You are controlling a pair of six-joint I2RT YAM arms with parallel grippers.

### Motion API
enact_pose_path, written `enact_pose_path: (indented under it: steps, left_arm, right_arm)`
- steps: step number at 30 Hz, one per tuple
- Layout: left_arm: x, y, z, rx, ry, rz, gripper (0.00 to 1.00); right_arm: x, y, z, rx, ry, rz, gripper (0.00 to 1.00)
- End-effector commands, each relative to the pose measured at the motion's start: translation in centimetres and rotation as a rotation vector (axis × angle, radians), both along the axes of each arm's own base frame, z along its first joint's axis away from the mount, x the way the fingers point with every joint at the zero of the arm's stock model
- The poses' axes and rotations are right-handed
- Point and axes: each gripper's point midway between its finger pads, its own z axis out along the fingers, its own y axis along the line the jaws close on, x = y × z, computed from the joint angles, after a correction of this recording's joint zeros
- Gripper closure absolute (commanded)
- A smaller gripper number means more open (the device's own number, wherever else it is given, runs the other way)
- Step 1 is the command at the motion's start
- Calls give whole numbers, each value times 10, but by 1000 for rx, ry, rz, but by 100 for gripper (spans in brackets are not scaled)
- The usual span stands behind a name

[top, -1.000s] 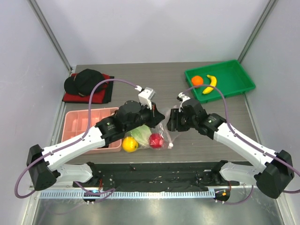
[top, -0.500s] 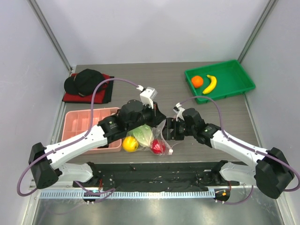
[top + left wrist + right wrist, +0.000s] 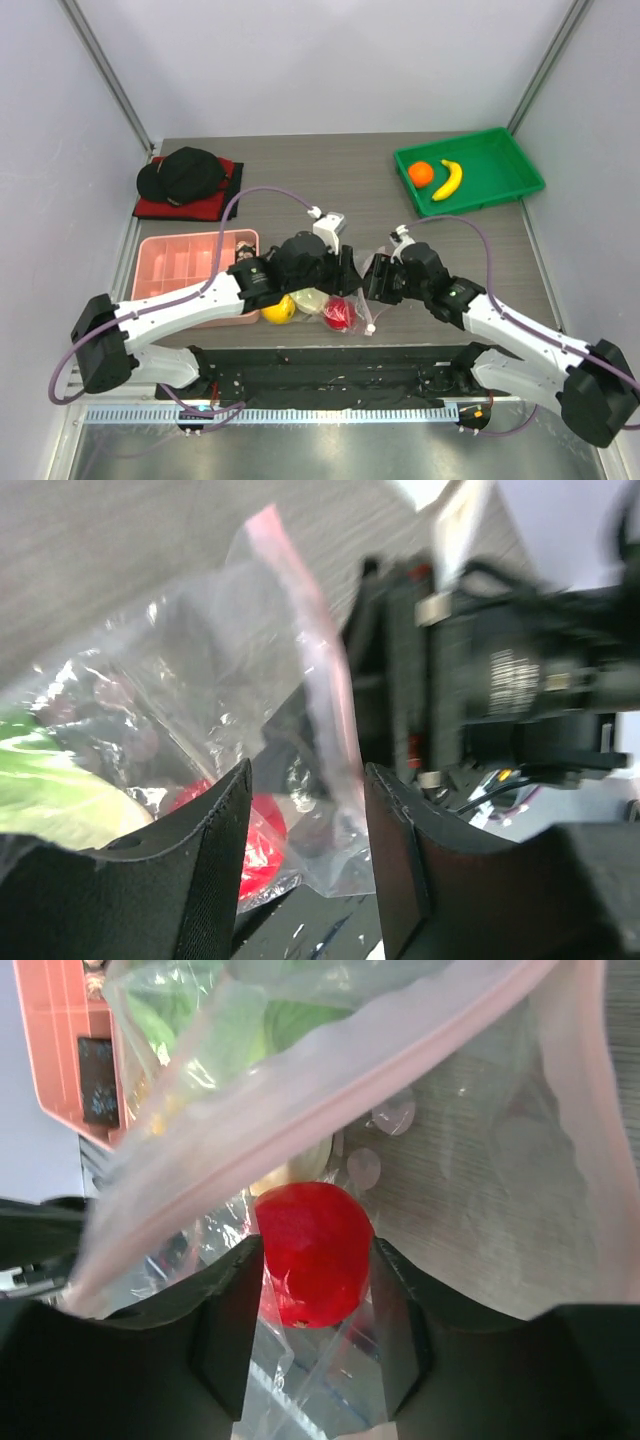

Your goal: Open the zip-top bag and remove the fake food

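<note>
Showing the task partway through. The zip-top bag point(image 3: 352, 292) lies at 6 o'clock on the surface point(image 3: 300, 180), close to the near edge and between the two arms. Its mouth is open: in the right wrist view the pink zip strip point(image 3: 400, 1062) has parted into two lips, one running diagonally across the view and the other down the 3 o'clock side.

An orange point(image 3: 421, 173) and a banana point(image 3: 447, 179) already rest in the green tray point(image 3: 510, 160) at 1 o'clock, well apart from the bag. The red fruit point(image 3: 339, 313) and the cabbage point(image 3: 310, 298) lie under the film. The lemon point(image 3: 279, 309) sits at the bag's 9 o'clock side, just beside the pink tray point(image 3: 180, 265) (whether film covers it cannot be told).

The left fingers point(image 3: 225, 820) are apart, with the bag's edge and zip strip standing between and beyond them, not pinched. The right fingers point(image 3: 235, 1300) are likewise apart, aimed into the mouth and framing the red fruit, which lies beyond their tips; contact is not evident.

Judged progress: opening done, two items out, at least two left, with the red fruit the likely next.
</note>
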Motion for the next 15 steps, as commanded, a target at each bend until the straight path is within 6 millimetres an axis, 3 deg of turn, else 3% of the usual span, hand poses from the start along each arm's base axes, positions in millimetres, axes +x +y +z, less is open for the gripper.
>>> enact_pose_path:
  steps: [1,4,7,9,15]
  left_arm:
    - [2,-13,-7,21,-10,9,53]
    - [7,-17,-15,54,-13,20,57]
    - [7,-23,-18,60,-10,16,56]
    - [4,-28,-14,53,-16,0,49]
    - [8,-39,-23,80,-24,-10,38]
  right_arm:
    - [8,-13,5,25,-26,-133,51]
    - [5,-7,9,70,-31,-106,72]
    - [4,-2,5,76,-8,-88,78]
    - [3,-5,-6,50,10,-95,78]
    - [2,-20,-25,1,31,-167,87]
